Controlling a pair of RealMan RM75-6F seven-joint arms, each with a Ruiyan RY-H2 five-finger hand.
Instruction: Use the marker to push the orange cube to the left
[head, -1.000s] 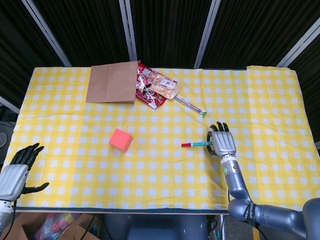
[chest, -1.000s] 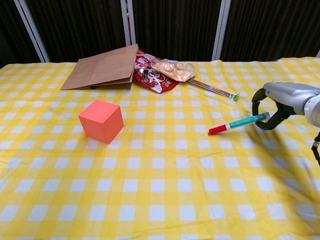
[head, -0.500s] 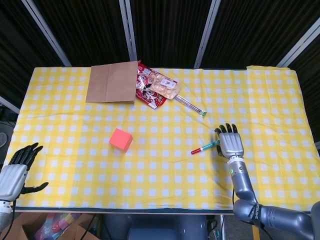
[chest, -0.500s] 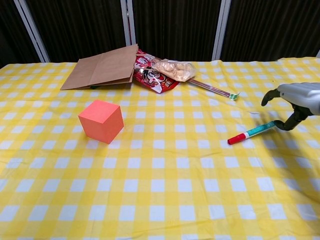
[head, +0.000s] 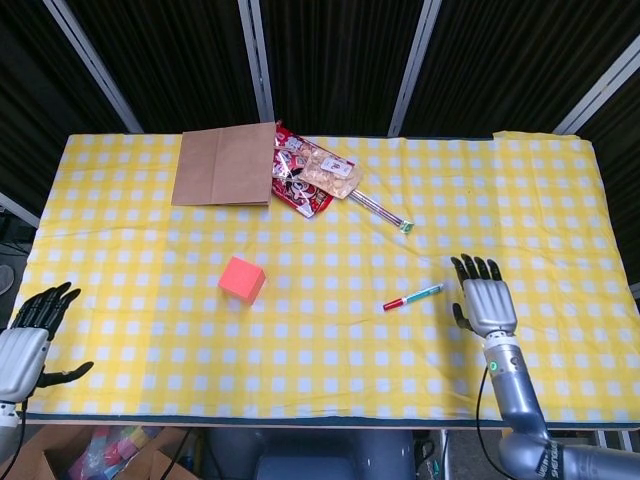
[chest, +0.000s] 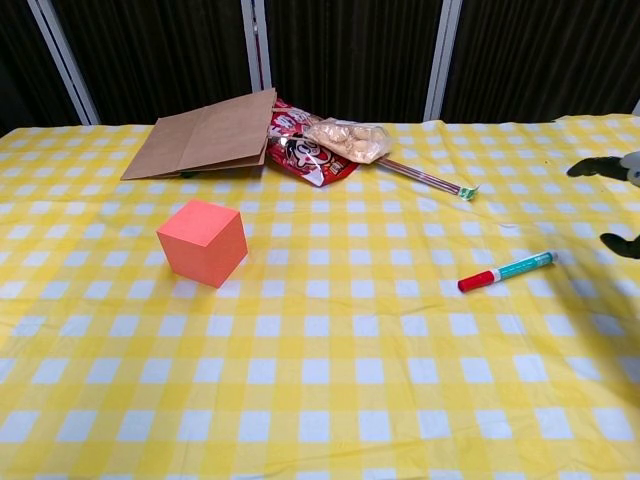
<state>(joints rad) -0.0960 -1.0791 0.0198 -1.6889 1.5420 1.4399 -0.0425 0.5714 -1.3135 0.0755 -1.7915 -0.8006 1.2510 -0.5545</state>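
Observation:
The orange cube sits on the yellow checked tablecloth, left of centre. A marker with a red cap and teal body lies flat on the cloth, cap pointing left, well right of the cube. My right hand is open with fingers spread, just right of the marker and not touching it; in the chest view only its fingertips show at the right edge. My left hand hangs open off the table's front left corner, holding nothing.
A brown paper bag lies at the back left, with snack packets and a thin wrapped stick beside it. The table's front edge runs close to both hands.
My right hand let go of the marker and drew back to the right and towards the front. The marker dropped flat onto the cloth. The cube has not moved.

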